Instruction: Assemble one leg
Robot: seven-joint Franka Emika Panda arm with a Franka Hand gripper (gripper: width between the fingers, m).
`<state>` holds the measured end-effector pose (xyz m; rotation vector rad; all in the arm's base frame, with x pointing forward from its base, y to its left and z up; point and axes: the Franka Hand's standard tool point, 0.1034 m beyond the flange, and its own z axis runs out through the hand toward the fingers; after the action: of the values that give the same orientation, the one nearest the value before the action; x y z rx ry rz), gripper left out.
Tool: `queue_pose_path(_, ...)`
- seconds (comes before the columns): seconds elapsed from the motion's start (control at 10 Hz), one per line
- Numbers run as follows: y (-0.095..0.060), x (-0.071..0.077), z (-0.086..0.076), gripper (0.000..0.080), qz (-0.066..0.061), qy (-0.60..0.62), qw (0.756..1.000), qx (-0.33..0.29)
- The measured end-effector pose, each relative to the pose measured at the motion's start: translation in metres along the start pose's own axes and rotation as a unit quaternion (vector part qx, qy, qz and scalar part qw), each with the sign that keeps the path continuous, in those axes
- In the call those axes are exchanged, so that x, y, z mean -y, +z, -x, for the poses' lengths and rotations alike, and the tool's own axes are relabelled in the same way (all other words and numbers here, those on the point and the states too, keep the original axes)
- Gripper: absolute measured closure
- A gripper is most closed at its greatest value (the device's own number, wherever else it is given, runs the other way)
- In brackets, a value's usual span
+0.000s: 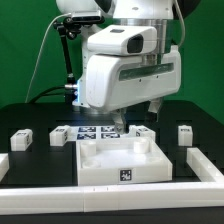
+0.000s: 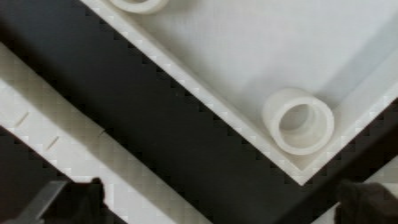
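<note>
Four small white legs with square markers lie on the black table in the exterior view: one at the left (image 1: 20, 139), one on each side of the marker board (image 1: 62, 135) and one at the right (image 1: 185, 133). The large flat white square piece (image 1: 120, 160) lies in the front middle. My gripper (image 1: 135, 118) hangs above its far edge, near the leg on the right of the marker board. In the wrist view my gripper (image 2: 217, 205) is open and empty, with dark fingertips (image 2: 71, 200) far apart. Below it is a corner of the square piece (image 2: 214, 60) with a round pocket (image 2: 299, 122). No leg shows in the wrist view.
The marker board (image 1: 97, 133) lies behind the square piece. A low white rail (image 1: 110, 196) runs along the table's front and up the exterior view's right. A white band (image 2: 89, 140) crosses the black table beside the square piece in the wrist view.
</note>
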<state>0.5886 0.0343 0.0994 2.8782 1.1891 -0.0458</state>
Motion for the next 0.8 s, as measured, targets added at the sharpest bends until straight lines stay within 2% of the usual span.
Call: queue_pose_path(0.8,0.0003,0.0004,0.0001,0.0149,-0.001,0.001,1.0,0.0)
